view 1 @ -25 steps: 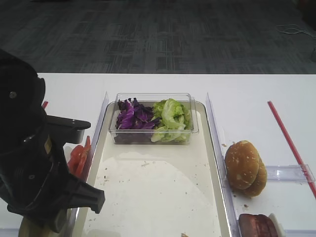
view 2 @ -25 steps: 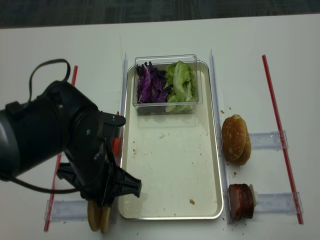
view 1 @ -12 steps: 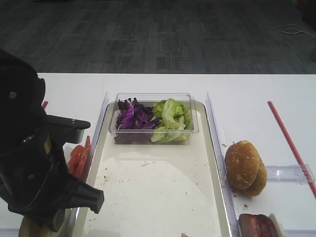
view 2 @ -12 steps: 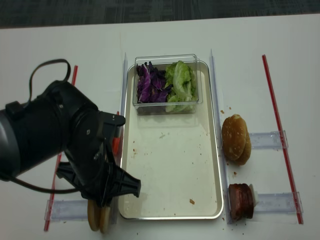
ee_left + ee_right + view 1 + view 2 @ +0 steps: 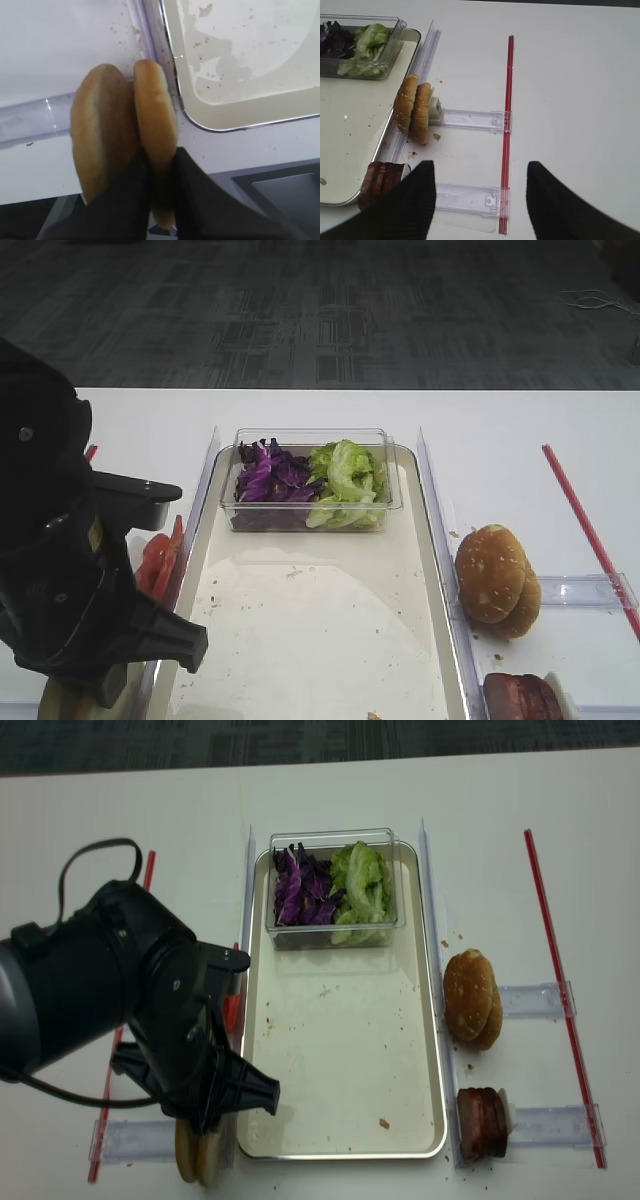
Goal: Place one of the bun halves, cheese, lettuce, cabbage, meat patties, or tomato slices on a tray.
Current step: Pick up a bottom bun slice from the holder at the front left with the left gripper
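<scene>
Two bun halves stand on edge beside the tray's near left corner. My left gripper is shut on the right bun half; the other bun half leans against it. From above, the left arm hides the jaws and only the buns' lower edges show. The tray holds a clear box with cabbage and lettuce. Tomato slices lie left of it and meat patties right. No cheese is in view. My right gripper hangs open over bare table.
Domed speckled bun tops stand on edge right of the tray. Clear plastic holders and red strips lie on the white table. Clear rails run along both long sides of the tray.
The left arm has shifted very slightly sideways and its jaws have closed on the right bun half. Nothing else has moved.
</scene>
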